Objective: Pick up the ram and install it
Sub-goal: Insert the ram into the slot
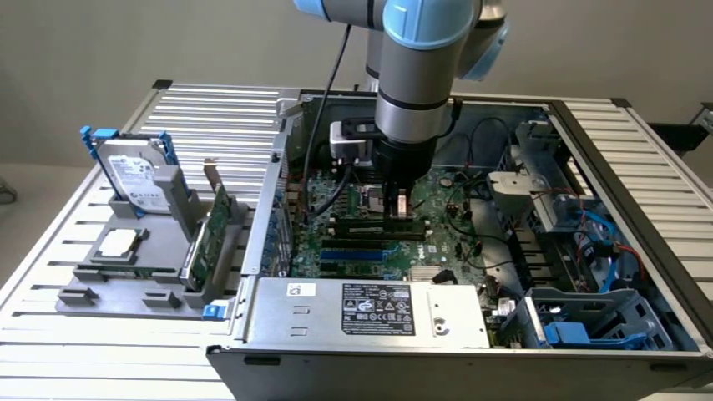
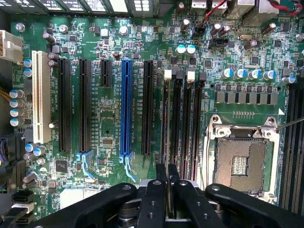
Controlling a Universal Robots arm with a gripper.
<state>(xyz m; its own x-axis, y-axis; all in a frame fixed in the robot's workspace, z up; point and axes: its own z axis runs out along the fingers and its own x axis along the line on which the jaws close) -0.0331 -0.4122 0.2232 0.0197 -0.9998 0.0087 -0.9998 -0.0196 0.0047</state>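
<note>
Green ram (image 2: 165, 128) pinched edge-on in the gripper (image 2: 167, 173), jaws almost closed on it. Long axis parallel to the black memory slots (image 2: 183, 128) directly beneath.

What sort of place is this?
Likely a robot test bench for computer assembly: an open desktop case on a slatted metal table, the pincer holding the ram over the motherboard.

You can see the ram (image 1: 362, 224), a long thin green stick with dark chips. It stands on its edge, lying level just over the black slots. The gripper (image 1: 398, 219) pinches its middle.
</note>
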